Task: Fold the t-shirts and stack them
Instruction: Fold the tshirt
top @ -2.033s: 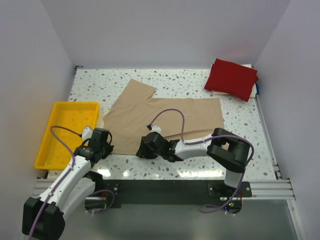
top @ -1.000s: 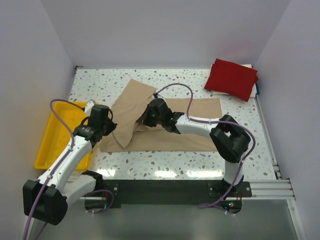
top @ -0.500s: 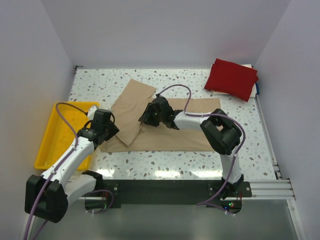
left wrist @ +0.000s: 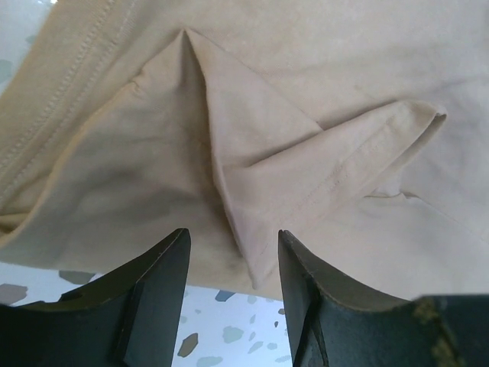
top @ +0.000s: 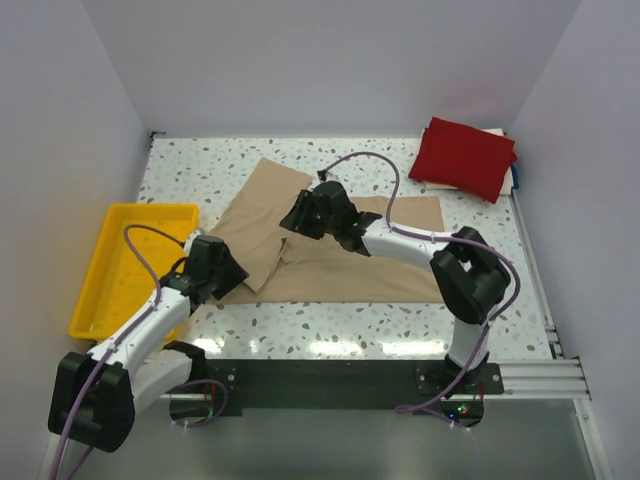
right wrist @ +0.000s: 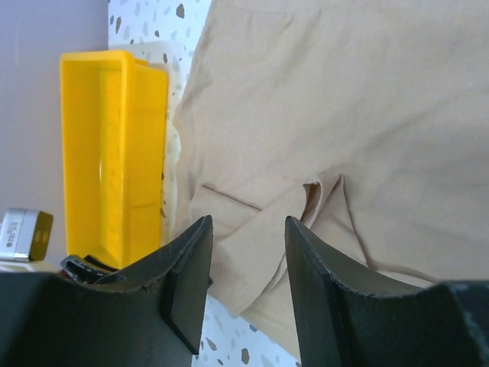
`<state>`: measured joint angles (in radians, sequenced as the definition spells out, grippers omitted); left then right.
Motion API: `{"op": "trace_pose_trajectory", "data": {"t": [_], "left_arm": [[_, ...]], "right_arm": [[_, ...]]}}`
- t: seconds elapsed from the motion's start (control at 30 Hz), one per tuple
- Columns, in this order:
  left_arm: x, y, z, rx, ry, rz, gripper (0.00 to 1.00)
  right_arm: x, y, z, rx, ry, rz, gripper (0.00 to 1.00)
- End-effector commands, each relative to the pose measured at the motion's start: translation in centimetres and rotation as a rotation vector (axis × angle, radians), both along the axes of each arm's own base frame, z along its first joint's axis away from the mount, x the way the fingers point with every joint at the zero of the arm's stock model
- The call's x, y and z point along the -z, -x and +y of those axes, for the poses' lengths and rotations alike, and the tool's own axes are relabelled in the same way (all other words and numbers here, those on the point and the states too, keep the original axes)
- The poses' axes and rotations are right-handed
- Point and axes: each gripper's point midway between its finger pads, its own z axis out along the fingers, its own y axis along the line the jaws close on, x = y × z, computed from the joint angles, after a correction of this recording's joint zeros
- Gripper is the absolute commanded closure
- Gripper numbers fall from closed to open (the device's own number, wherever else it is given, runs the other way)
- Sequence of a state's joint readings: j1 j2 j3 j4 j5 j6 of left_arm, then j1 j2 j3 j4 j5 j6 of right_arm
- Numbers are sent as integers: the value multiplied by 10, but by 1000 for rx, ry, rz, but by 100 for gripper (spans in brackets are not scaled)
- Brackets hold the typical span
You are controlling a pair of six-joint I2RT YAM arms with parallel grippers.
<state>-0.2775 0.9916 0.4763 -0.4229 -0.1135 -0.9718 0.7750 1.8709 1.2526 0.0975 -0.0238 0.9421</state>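
A tan t-shirt [top: 350, 250] lies flat on the speckled table, its near left sleeve folded over onto the body [left wrist: 306, 176]. My left gripper [top: 232, 272] stands open at the shirt's near left corner, nothing between its fingers [left wrist: 229, 252]. Over the shirt's upper middle hovers my right gripper [top: 293, 218], open and empty, looking down on the fold [right wrist: 321, 199]. A dark red t-shirt [top: 463, 157] lies folded at the far right corner. No orange shirt is in view.
A yellow plastic tray [top: 105, 262] sits at the table's left edge, also in the right wrist view [right wrist: 107, 145]. White walls close in the table on three sides. Something white peeks out under the red shirt [top: 513, 170].
Both grippers have opened and let go of the tan shirt after folding its left part over. The left gripper has stayed near the shirt's near left corner; the right has lifted away toward the far side.
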Motion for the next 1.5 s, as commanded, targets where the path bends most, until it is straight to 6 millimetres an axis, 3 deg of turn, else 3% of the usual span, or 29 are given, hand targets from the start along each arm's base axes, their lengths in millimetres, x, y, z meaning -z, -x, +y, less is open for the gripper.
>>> {"op": "trace_pose_trajectory", "data": {"t": [0.0,0.2,0.37,0.47,0.6,0.7,0.87,1.07,1.47], "left_arm": [[-6,-13,-18,31,85,-61,45],[-3,-19,-27,48,110,-61,47],[-6,-26,-34,60,130,-81,56],[-2,-27,-37,69,132,-71,65],[-2,-30,-38,70,130,-73,89],[-9,-37,-37,57,122,-90,100],[-23,-54,-35,28,103,-117,100],[-45,-90,-35,-27,109,-162,100],[-46,-140,-11,-135,164,-178,100]], "right_arm": [[-24,-6,-17,36,29,-74,53],[-32,-4,-32,56,54,-96,53],[-35,-3,-40,73,63,-110,53],[-36,-1,-45,80,72,-113,53],[-35,-1,-53,93,89,-117,53],[-37,0,-59,100,103,-130,53],[-45,-1,-67,110,124,-157,53],[-44,4,-85,118,196,-171,53],[-53,8,-123,152,283,-217,51]]}}
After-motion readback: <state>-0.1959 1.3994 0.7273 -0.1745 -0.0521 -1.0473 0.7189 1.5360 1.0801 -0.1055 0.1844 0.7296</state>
